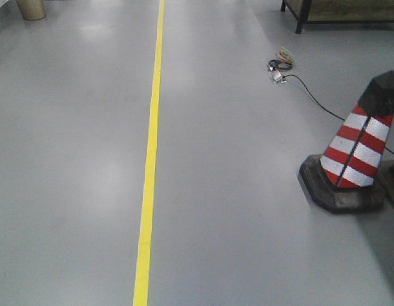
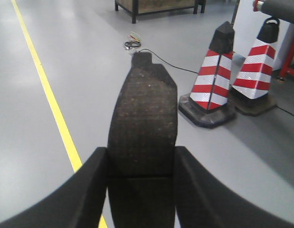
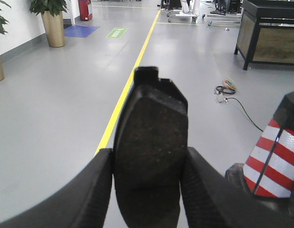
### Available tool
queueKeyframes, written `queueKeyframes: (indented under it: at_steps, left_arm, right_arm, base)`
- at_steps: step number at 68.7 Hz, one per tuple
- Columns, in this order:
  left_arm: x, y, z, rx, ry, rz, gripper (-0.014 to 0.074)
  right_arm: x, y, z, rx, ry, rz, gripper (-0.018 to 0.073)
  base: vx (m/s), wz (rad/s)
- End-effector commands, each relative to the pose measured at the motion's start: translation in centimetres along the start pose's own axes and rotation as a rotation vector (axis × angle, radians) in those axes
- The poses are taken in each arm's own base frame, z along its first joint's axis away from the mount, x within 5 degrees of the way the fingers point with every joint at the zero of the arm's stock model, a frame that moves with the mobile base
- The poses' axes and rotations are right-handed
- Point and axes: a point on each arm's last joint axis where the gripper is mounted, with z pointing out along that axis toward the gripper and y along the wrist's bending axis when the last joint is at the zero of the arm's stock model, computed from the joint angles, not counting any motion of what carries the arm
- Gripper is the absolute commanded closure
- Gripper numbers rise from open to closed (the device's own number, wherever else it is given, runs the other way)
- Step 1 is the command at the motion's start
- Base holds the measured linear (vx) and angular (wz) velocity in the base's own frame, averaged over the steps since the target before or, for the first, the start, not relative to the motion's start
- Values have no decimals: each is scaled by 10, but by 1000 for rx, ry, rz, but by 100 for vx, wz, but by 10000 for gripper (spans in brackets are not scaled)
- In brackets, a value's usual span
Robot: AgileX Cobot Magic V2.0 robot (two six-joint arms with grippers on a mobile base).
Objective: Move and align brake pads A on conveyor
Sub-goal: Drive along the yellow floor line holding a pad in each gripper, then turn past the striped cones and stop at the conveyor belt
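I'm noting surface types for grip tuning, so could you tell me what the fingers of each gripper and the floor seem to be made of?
The left gripper's fingers look like rubber or plastic: matte, dark, with a fine grid texture and pale specks. The right gripper's fingers look the same but smoother, matte black and speckled. The floor seems to be coated concrete or epoxy: seamless grey with soft glare. All three are judged by look alone.

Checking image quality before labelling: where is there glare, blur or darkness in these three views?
Front view: soft glare patches on the grey floor, cone sharp. Left wrist view: the left gripper fingers are dark. Right wrist view: right gripper fingers underexposed, background plants slightly soft.
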Motion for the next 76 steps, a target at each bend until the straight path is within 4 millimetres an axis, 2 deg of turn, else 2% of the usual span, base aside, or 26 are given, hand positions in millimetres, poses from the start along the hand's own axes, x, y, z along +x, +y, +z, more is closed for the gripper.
queueKeyframes:
  at_steps: [1, 48, 62, 76]
  left_arm:
    - [-15, -2, -2, 19, -100, 5, 602]
    - [-15, -2, -2, 20, -100, 5, 602]
    - [-15, -2, -2, 20, -100, 5, 602]
    - [-15, -2, -2, 19, -100, 5, 602]
  right_arm:
    - [-17, -2, -3, 25, -118, -1, 566]
    - [-16, -2, -2, 25, -113, -1, 566]
    - [-16, -2, -2, 25, -113, -1, 566]
    - [-16, -2, -2, 25, -113, -1, 566]
  base:
    - [69, 0]
    - [59, -5]
    - [43, -51]
    - [34, -93]
